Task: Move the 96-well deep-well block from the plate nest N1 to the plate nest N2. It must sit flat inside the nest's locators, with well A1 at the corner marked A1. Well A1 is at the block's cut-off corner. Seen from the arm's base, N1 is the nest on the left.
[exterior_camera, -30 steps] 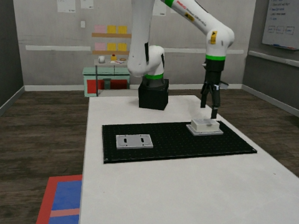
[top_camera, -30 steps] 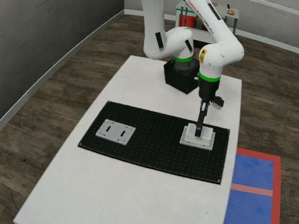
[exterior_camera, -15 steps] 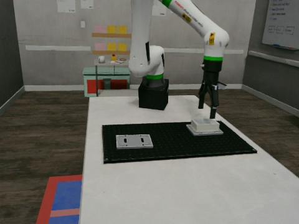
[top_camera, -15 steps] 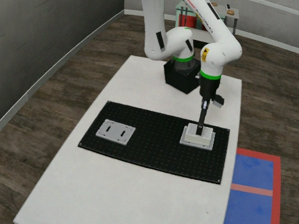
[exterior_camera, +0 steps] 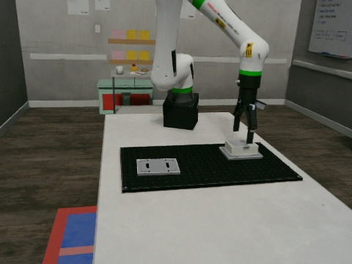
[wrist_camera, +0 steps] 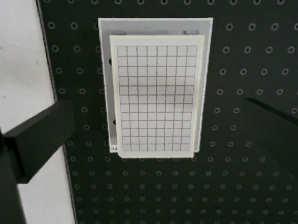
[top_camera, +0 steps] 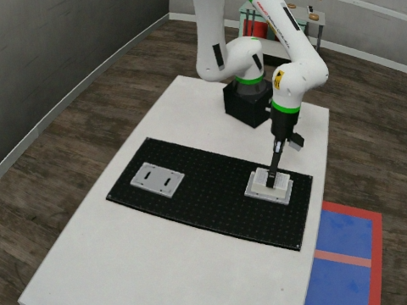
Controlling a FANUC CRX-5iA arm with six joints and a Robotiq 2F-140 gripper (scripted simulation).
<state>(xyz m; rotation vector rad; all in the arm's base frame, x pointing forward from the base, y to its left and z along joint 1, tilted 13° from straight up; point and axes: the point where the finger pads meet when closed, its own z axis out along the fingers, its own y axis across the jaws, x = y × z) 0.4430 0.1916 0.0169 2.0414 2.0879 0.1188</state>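
The white 96-well deep-well block (top_camera: 281, 183) (exterior_camera: 240, 147) (wrist_camera: 155, 90) sits in the grey plate nest N1 (top_camera: 264, 197) (exterior_camera: 235, 157) (wrist_camera: 150, 26), at the right end of the black breadboard in the top and exterior views. My gripper (top_camera: 273, 169) (exterior_camera: 243, 132) (wrist_camera: 157, 114) is open wide and empty. It hangs straight over the block, with a finger out beyond each long side and the fingertips just above the block's top. The empty grey nest N2 (top_camera: 157, 180) (exterior_camera: 157, 169) lies at the board's other end.
The black perforated breadboard (top_camera: 212, 195) (exterior_camera: 205, 169) (wrist_camera: 240, 190) lies on a white table (top_camera: 170, 263) (exterior_camera: 220, 220). The arm's black base (top_camera: 246, 103) (exterior_camera: 180, 115) stands behind the board. A red and blue floor mat (top_camera: 345, 254) lies beside the table.
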